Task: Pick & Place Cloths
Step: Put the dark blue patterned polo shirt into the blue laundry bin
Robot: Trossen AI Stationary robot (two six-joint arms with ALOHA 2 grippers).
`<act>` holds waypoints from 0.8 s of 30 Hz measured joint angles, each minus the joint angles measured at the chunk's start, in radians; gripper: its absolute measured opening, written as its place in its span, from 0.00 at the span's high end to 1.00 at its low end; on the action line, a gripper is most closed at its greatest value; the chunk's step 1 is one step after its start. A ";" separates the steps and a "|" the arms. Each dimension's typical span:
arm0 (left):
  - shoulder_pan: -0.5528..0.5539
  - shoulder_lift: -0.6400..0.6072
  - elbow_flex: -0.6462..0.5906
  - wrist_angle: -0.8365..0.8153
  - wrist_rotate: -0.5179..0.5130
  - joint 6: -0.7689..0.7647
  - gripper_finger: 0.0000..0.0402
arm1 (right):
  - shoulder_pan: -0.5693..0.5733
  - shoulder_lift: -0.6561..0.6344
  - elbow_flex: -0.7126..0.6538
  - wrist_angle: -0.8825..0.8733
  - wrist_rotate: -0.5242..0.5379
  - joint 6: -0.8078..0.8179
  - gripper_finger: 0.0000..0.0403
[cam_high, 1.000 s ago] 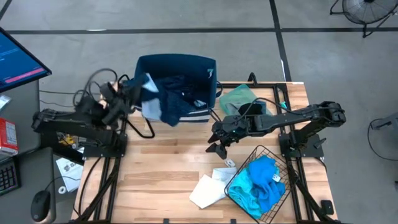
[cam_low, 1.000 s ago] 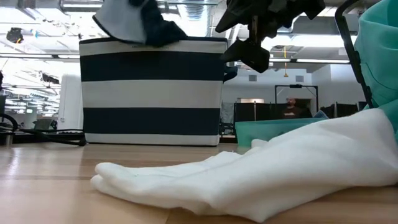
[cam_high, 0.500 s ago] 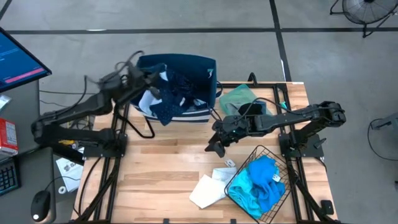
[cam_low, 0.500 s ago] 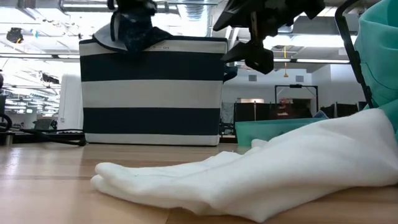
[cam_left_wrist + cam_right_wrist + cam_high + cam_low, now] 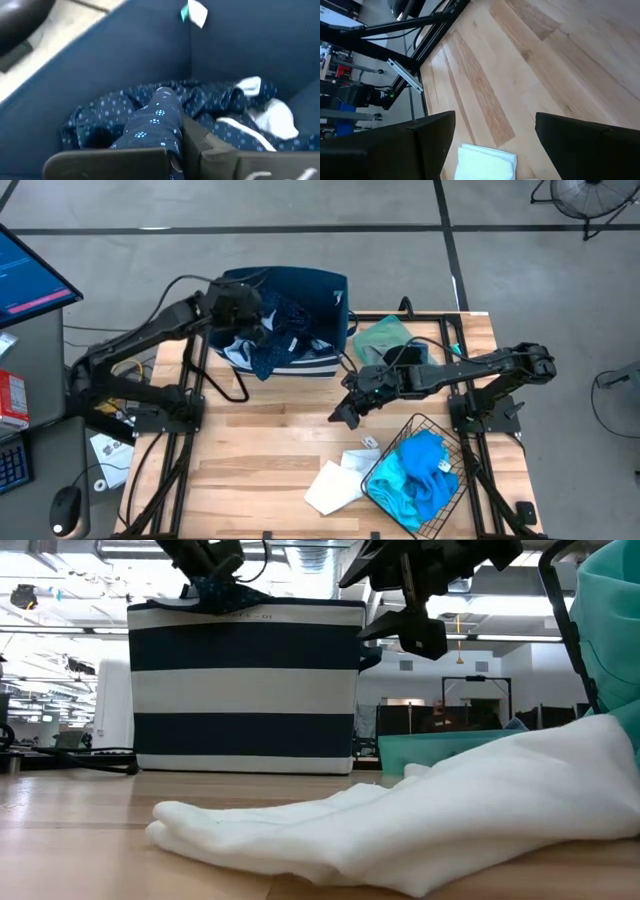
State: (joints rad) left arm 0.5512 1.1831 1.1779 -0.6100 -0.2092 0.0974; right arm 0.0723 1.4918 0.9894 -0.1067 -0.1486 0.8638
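Note:
My left gripper (image 5: 252, 318) is over the striped navy bin (image 5: 330, 290), shut on a navy cloth with tiny white dots (image 5: 150, 120). Most of that cloth lies inside the bin, beside a pale blue-white cloth (image 5: 272, 112). A flap of it hangs over the bin's near rim (image 5: 262, 362). My right gripper (image 5: 345, 412) hovers open above the middle of the table, touching nothing. A white cloth (image 5: 335, 480) lies flat on the table. Turquoise cloths (image 5: 420, 470) fill the wire basket. My left gripper pinches a bunched ridge of the dotted navy cloth (image 5: 162, 132) between its two fingers, coming from above and slanting down into the bin. The cloth runs slack from the fingers onto the heap in the bin (image 5: 200, 100).
The black wire basket (image 5: 445, 432) sits at the table's near right corner. A pale green cloth (image 5: 380, 335) lies at the far right, beside the bin. Bare wood (image 5: 260, 440) spreads over the table's left and middle. The white cloth shows between the fingers in my right wrist view (image 5: 485, 162).
My left gripper has swung from left of the bin toward the right, over its opening, and has come down into it, carrying the dotted navy and pale cloths. The cloths, hanging outside the bin before, now lie mostly inside.

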 joint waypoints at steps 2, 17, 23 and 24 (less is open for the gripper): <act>0.011 0.024 0.044 -0.063 0.009 0.000 1.00 | 0.000 0.000 0.000 0.009 0.000 0.001 0.33; 0.031 -0.037 0.068 -0.169 0.266 0.156 0.63 | 0.014 0.000 0.001 0.127 0.000 0.002 0.33; 0.009 -0.148 0.069 -0.169 0.264 0.150 0.39 | 0.020 0.000 0.001 0.156 0.000 0.002 0.33; 0.009 -0.158 0.068 -0.172 0.265 0.135 0.37 | 0.020 0.000 0.001 0.155 0.000 0.010 0.33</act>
State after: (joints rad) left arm 0.5602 1.0248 1.2460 -0.7820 0.0562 0.2325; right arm 0.0921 1.4921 0.9901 0.0488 -0.1482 0.8737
